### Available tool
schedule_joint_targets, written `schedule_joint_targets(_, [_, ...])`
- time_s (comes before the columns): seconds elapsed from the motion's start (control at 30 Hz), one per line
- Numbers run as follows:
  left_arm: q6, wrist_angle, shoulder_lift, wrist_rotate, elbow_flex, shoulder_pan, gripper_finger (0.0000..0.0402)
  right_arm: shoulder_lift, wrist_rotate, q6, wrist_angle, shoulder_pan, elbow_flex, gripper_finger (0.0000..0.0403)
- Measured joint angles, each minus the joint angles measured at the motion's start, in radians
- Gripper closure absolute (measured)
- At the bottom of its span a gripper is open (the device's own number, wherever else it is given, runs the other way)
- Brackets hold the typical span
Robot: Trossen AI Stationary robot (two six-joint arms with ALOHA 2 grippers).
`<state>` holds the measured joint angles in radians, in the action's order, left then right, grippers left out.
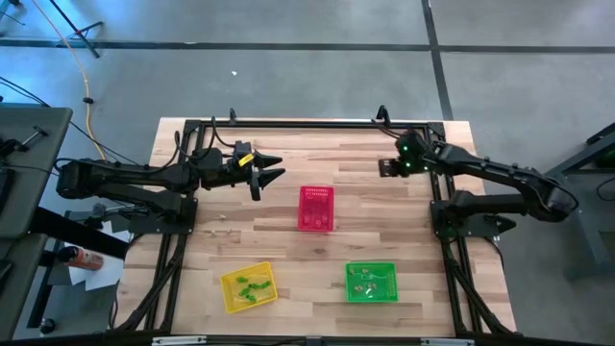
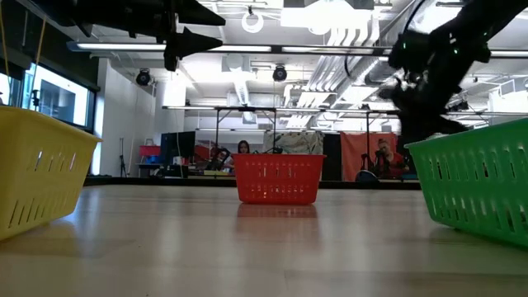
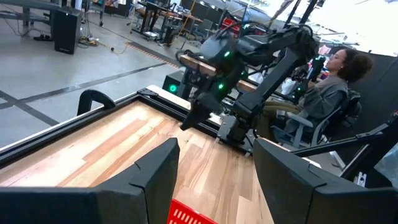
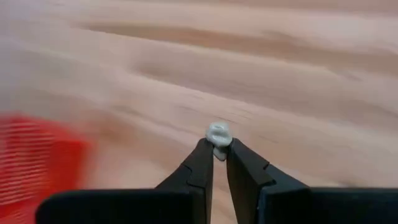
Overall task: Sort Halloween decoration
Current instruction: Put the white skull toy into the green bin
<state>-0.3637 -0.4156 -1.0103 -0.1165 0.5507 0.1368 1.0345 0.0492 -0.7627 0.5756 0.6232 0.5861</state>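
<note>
1. The yellow basket [image 1: 248,286] held green trinkets [image 1: 252,285]; the green basket [image 1: 371,282] held pale ones, both nearer the table's front edge than the red basket [image 1: 317,209].
2. The right gripper [image 4: 216,151], beyond the red basket, pinched a whitish trinket [image 4: 218,133] at its tips; the left gripper [image 1: 274,169] stood wide, empty.

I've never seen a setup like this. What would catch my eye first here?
Probably the three bright mesh baskets on the wooden table: a red basket in the middle, with a yellow basket and a green basket along the near edge. Next, the right gripper, its fingers pinching a tiny pale trinket above the wood. The left gripper hangs open beside the red basket.
</note>
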Motion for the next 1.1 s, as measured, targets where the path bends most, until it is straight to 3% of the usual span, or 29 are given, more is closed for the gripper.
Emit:
schedule_joint_targets(0.27, [0.0, 0.0, 0.0, 0.0, 0.0, 0.0, 0.0204, -0.007, 0.168, 0.058, -0.608, -0.227, 0.002, 0.0371])
schedule_joint_targets(0.4, [-0.007, -0.001, 0.0, 0.001, 0.0, 0.0, 0.0204, -0.006, 0.145, 0.188, -0.91, -0.36, 0.002, 0.0371])
schedule_joint_targets(0.5, [-0.034, -0.016, 0.0, 0.018, 0.0, 0.0, 0.0204, -0.006, 0.12, 0.359, -1.043, -0.442, 0.002, 0.0371])
schedule_joint_targets(0.63, [-0.005, -0.056, 0.0, 0.033, 0.002, 0.0, 0.0204, -0.006, 0.071, 0.492, -1.081, -0.513, 0.003, 0.0371])
schedule_joint_targets(0.97, [0.036, -0.054, 0.0, 0.035, 0.002, 0.0, 0.0204, -0.006, 0.025, 0.502, -1.081, -0.527, 0.003, 0.0371])
schedule_joint_targets(1.1, [0.139, -0.057, 0.0, 0.131, 0.002, -0.003, 0.0204, -0.006, 0.025, 0.502, -1.081, -0.526, 0.003, 0.0371])
